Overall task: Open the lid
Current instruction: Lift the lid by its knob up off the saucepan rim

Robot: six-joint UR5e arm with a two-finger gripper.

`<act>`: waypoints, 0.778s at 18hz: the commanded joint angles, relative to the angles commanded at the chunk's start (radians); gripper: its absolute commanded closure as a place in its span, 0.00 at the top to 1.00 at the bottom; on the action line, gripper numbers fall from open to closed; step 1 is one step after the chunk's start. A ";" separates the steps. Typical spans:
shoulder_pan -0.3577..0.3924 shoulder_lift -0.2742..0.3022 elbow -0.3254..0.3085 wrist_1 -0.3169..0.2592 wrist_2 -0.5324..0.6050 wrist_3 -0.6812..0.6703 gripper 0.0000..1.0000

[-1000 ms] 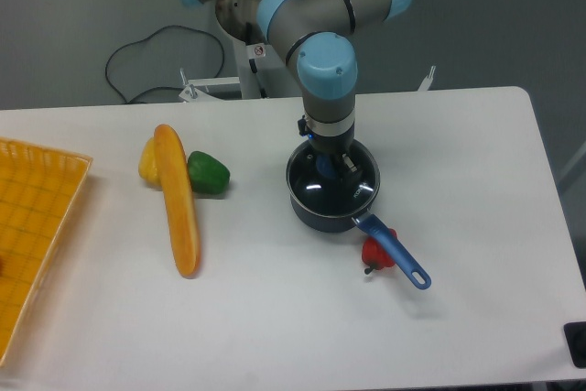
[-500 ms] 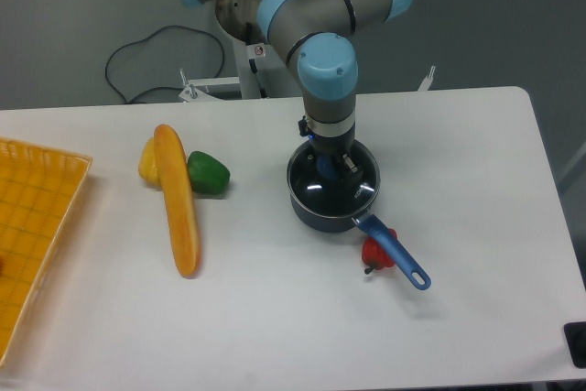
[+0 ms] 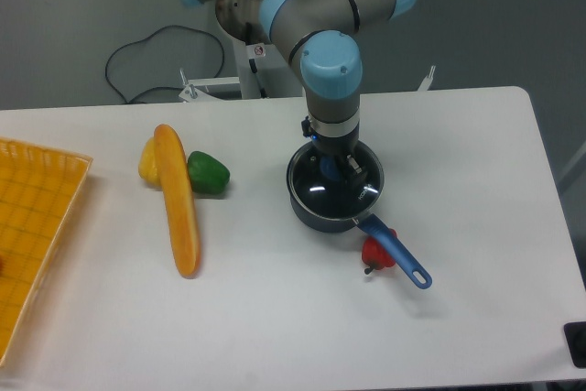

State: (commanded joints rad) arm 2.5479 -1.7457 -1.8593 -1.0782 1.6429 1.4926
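Note:
The lid (image 3: pixel 359 191), clear glass with a metal rim, lies over the dark blue saucepan (image 3: pixel 316 211) near the table's middle. Its right edge pokes slightly past the pan's rim. My gripper (image 3: pixel 331 168) points straight down at the lid's centre, its fingers shut around the blue knob (image 3: pixel 327 168). The arm's wrist hides most of the knob. The pan's blue handle (image 3: pixel 398 255) points toward the front right.
A red pepper (image 3: pixel 374 254) lies under the pan handle. To the left are a long baguette (image 3: pixel 177 199), a green pepper (image 3: pixel 209 173) and a yellow pepper (image 3: pixel 147 160). A yellow basket (image 3: pixel 37 235) sits at the table's left edge.
My gripper and wrist have shifted slightly to the right, and the lid has moved with them so its right rim now overhangs the pan a little.

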 joint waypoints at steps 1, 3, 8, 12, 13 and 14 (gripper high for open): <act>0.000 0.000 0.008 -0.009 0.000 0.000 0.42; 0.002 0.000 0.026 -0.026 -0.006 -0.002 0.42; 0.000 -0.002 0.078 -0.080 -0.011 -0.046 0.42; 0.002 -0.003 0.109 -0.080 -0.038 -0.083 0.40; 0.003 -0.006 0.123 -0.083 -0.047 -0.095 0.40; 0.003 -0.011 0.133 -0.091 -0.051 -0.098 0.39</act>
State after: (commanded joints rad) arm 2.5510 -1.7564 -1.7258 -1.1688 1.5923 1.3944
